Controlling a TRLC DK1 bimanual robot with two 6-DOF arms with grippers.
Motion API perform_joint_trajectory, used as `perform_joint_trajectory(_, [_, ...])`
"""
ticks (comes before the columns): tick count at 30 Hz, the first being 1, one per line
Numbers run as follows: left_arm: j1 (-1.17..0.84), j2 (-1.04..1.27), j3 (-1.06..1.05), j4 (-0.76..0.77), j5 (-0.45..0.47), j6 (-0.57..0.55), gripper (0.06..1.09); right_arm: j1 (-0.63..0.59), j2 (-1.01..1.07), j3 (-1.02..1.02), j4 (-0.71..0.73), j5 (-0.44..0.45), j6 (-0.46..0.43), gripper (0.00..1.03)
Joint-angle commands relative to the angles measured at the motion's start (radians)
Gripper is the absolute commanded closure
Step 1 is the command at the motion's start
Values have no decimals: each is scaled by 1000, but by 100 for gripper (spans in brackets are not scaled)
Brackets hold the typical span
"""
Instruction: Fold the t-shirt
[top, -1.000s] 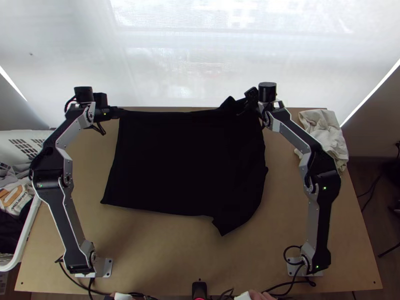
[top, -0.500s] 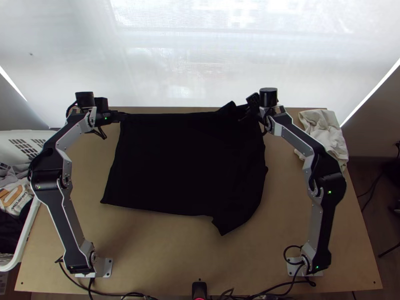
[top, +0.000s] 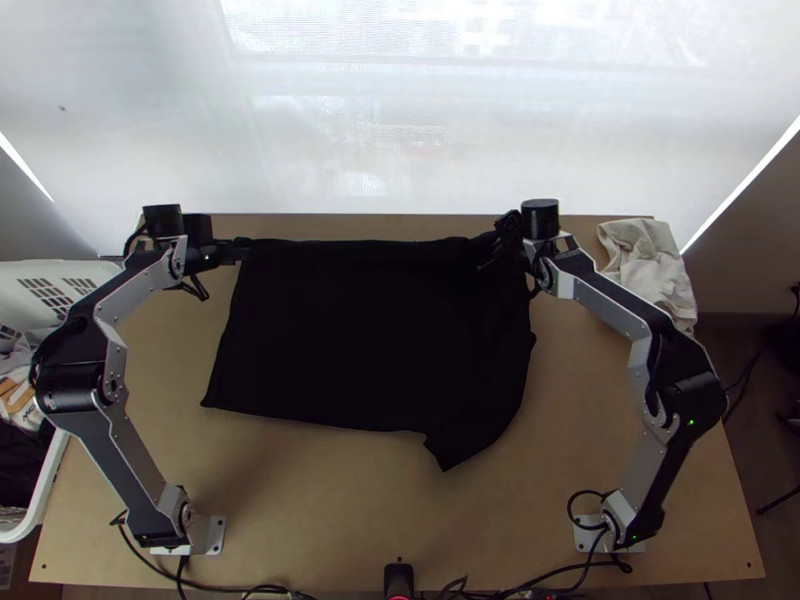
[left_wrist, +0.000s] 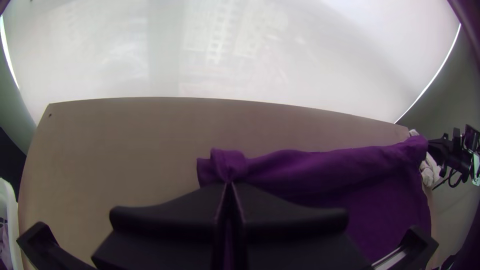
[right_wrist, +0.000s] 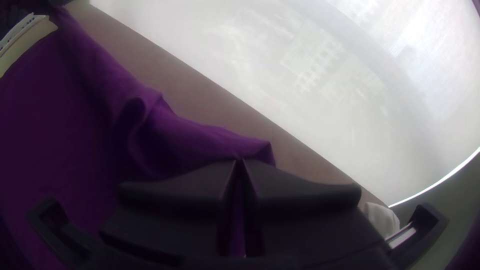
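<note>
The black t-shirt (top: 370, 335) lies mostly spread on the light wooden table (top: 340, 510), between the two arms. Left gripper (top: 242, 251), clamped on the far left corner of the t-shirt; right gripper (top: 496, 247), clamped on its far edge toward the right. A pale cloth (top: 650, 268) lies bunched at the table's far right corner.

Arms (top: 650, 462) have silver-gry links (top: 140, 285), blk joints (top: 75, 370), sm. grn LEDs (top: 691, 422), blk cables (top: 570, 509) & silver base plates (top: 214, 536).
</note>
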Motion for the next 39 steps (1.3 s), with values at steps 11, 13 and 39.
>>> perform_joint_trajectory(11, [29,-158,-215,17,0,3,105,71,-255,-220,2,-4,56,100])
perform_joint_trajectory(13, [35,-172,-235,17,0,8,105,79,-284,-256,0,-3,53,100])
perform_joint_trajectory(39, [49,-288,-411,33,0,20,105,139,-471,-513,-14,-3,54,100])
